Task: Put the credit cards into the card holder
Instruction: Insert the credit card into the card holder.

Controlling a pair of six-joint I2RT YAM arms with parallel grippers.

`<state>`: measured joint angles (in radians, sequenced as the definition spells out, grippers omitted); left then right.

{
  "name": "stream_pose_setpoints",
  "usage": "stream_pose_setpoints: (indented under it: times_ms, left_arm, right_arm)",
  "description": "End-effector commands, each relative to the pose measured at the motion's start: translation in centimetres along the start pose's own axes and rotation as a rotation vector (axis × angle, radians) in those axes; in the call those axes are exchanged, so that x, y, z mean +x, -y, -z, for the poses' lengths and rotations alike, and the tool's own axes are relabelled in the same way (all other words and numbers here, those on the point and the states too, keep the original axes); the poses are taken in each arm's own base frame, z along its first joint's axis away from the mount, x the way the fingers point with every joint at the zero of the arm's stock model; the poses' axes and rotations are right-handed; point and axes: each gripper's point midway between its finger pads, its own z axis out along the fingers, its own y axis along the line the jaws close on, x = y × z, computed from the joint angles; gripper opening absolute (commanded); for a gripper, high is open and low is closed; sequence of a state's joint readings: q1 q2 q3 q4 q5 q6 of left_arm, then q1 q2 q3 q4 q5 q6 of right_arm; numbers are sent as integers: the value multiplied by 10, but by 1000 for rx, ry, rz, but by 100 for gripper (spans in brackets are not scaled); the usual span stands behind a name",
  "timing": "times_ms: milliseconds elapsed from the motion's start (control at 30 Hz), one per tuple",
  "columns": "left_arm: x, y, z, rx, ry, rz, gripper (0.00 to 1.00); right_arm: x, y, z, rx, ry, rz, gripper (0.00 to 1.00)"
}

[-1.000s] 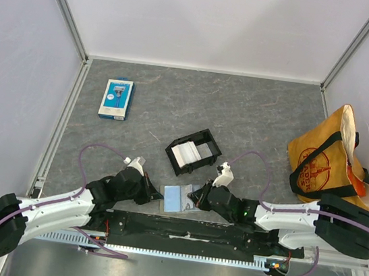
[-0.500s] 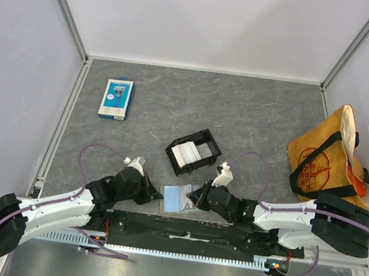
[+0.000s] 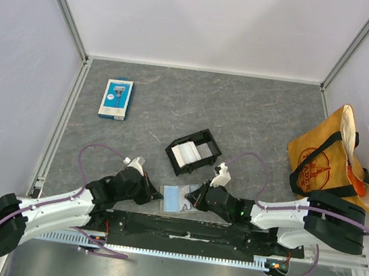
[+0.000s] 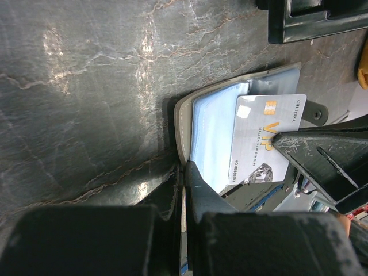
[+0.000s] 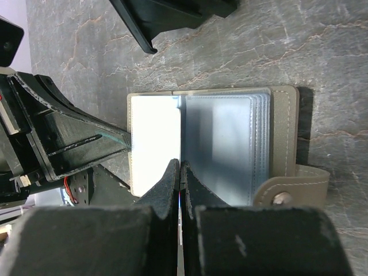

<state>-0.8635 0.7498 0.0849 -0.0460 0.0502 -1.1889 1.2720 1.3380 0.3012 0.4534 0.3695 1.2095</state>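
Open card holder point(image 4: 213, 132) flat on the counter point(image 4: 86, 86), its edge pinched at the tips of the narrowed left hand point(image 4: 185, 169), apparently to steady it. White VIP credit card point(image 4: 267, 138) clamped in the right hand point(image 5: 180, 167), lying over the clear pockets just ahead of that hand's fingertips, likely aligned for insertion.

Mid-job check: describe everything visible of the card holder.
The card holder lies open and flat on the grey table, near its front edge, between the left gripper and right gripper. Grey-tan stitched cover, leather-like; inside, a stack of clear bluish pockets. A strap with a metal snap juts from one side. A white card lies over one half; how far it is pocketed is unclear. The left gripper's tip touches its edge.
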Motion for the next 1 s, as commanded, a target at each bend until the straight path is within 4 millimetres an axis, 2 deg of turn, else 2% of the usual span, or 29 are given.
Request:
stream_pose_setpoints:
  times_ms: [0,367,733,967]
  left_arm:
    - [-8,1,-1,-15,36,26,2]
    - [-8,3,-1,-6,36,26,2]
    - [-7,1,-1,-9,33,26,2]
    - [-7,2,-1,-1,34,34,2]
  right_arm:
    - [5,-2,1,-8,-24,-23,0]
    - [8,6,-13,13,-24,-11,0]
    - [-3,15,-17,40,15,-10,0]
    - [15,10,-18,43,-79,-34,0]
